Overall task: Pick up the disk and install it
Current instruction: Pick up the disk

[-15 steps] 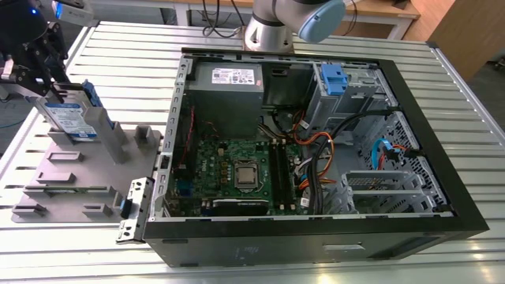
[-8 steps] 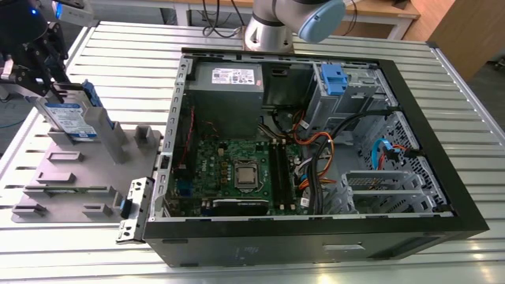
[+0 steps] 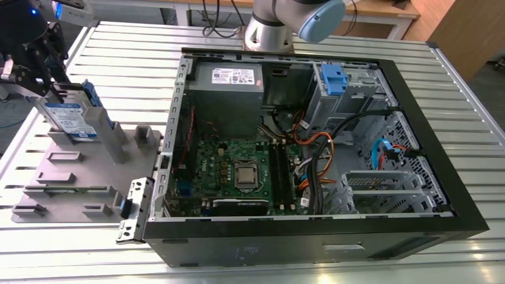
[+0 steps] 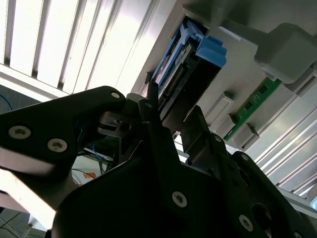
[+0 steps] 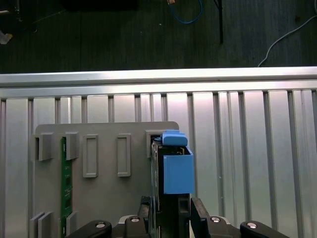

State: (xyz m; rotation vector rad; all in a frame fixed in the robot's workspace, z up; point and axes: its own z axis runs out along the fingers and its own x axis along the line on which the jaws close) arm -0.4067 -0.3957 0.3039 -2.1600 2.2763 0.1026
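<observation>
The disk (image 3: 70,121) stands upright in the holder (image 3: 75,183), the gripper (image 5: 171,213) sits over its upper end, clamped or not I cannot tell; I think a firm, centred grasp and a straight pull out of the holder is best.

Exterior view: fixed, high and well back, angled down across the slatted table (image 3: 118,53). Open computer case (image 3: 316,148) sits mid-frame, with the gripper (image 3: 57,89) well clear of it at the exterior view's left. First wrist view: sits above the gripper (image 5: 171,210), looks straight down past it at close range onto the disk (image 5: 173,168) directly beneath, the holder block (image 5: 104,148) under that, and the dark floor (image 5: 124,39) past the table edge. Second wrist view: mounted beside the gripper (image 4: 171,116), very close and skewed, looking along it to the same disk (image 4: 208,49) and holder block (image 4: 282,44). All three views share the disk, the holder block and the slatted table around them.
</observation>
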